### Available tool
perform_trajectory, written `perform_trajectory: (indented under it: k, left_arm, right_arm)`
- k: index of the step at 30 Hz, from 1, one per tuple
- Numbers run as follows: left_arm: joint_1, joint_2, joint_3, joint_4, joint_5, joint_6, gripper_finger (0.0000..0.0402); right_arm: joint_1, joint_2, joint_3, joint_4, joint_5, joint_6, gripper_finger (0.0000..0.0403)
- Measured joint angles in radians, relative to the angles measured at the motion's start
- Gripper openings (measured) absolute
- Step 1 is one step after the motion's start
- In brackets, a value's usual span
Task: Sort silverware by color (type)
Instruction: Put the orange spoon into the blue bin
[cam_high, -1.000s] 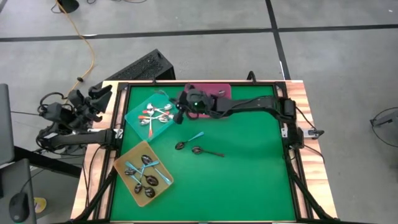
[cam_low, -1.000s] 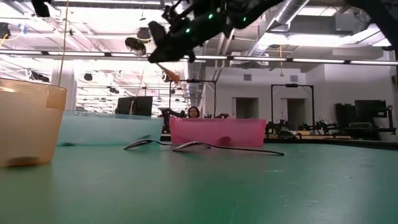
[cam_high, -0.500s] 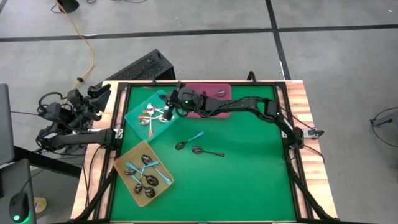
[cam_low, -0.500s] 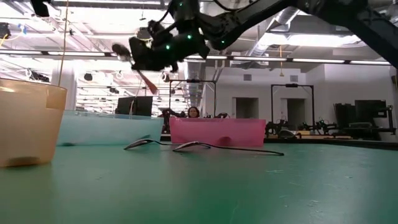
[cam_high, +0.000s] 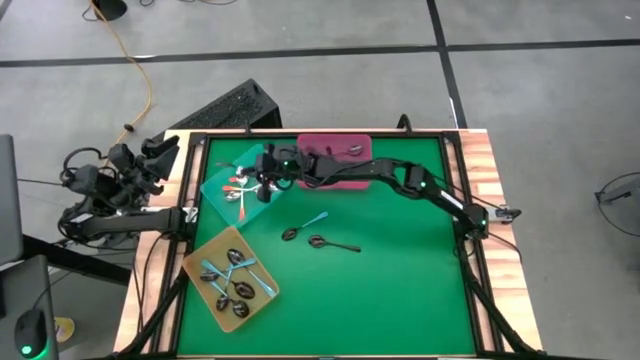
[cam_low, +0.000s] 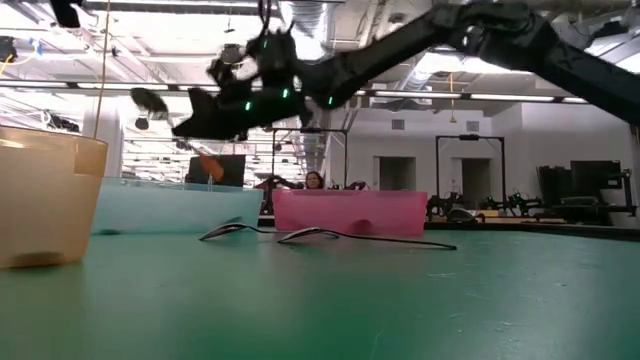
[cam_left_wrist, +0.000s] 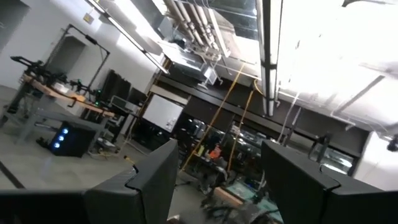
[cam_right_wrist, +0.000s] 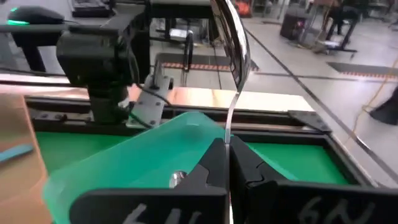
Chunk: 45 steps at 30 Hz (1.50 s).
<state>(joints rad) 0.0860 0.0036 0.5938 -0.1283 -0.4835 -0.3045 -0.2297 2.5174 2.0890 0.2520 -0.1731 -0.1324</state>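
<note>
My right gripper (cam_right_wrist: 227, 163) pinches an orange-handled spoon (cam_low: 178, 128) tight above the teal tray (cam_high: 222, 180), since the orange-handled ones collect there, while my left gripper (cam_left_wrist: 214, 180) waits off the table, fingers wide.

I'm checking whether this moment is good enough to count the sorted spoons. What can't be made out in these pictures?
- Spoons in the teal tray, high view: the right gripper and its spoon cover part of the pile; the rest is too small to count.
- Pink tray contents: the right arm crosses it from above; in the low view its wall hides them.
- Yellow tray, low view: cut off by the edge.
- Left gripper: off the table.
</note>
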Motion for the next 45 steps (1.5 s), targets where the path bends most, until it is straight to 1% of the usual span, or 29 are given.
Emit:
perform_trajectory:
  k: [3, 6, 10, 12, 19, 23, 29, 35, 38, 45]
  left_arm:
    - [0.0, 0.0, 0.0, -0.006, 0.011, -0.004, 0.0219]
    - [0.0, 0.0, 0.0, -0.012, -0.001, -0.004, 0.0219]
    - [0.0, 0.0, 0.0, -0.013, -0.011, -0.005, 0.0219]
    - [0.0, 0.0, 0.0, -0.014, -0.021, -0.005, 0.0219]
    - [0.0, 0.0, 0.0, -0.013, -0.054, 0.002, 0.0219]
    - [0.0, 0.0, 0.0, -0.015, -0.063, 0.003, 0.0219]
    - [0.0, 0.0, 0.0, -0.017, -0.111, 0.017, 0.0219]
    - [0.0, 0.0, 0.0, -0.017, -0.131, 0.032, 0.0219]
    - [0.0, 0.0, 0.0, -0.017, -0.131, 0.032, 0.0219]
    - [0.0, 0.0, 0.0, -0.017, -0.131, 0.032, 0.0219]
  right_arm:
    - [-0.003, 0.02, -0.003, 0.001, -0.013, 0.024, 0.0007]
    - [-0.005, 0.031, 0.006, 0.015, -0.013, 0.022, 0.0007]
    - [-0.014, 0.046, -0.002, -0.027, -0.02, 0.034, 0.0007]
    - [-0.015, 0.057, -0.001, -0.007, -0.018, 0.021, 0.0007]
    - [-0.013, 0.057, 0.001, -0.034, -0.017, 0.007, 0.0007]
    - [-0.013, 0.057, 0.001, -0.057, -0.017, -0.033, 0.0009]
    - [-0.016, 0.057, 0.001, -0.071, -0.017, -0.032, 0.0016]
    - [-0.022, 0.057, 0.001, -0.074, -0.017, -0.033, 0.0016]
    - [-0.022, 0.057, 0.001, -0.075, -0.017, -0.034, 0.0026]
    - [-0.022, 0.057, 0.001, -0.077, -0.017, -0.034, 0.0066]
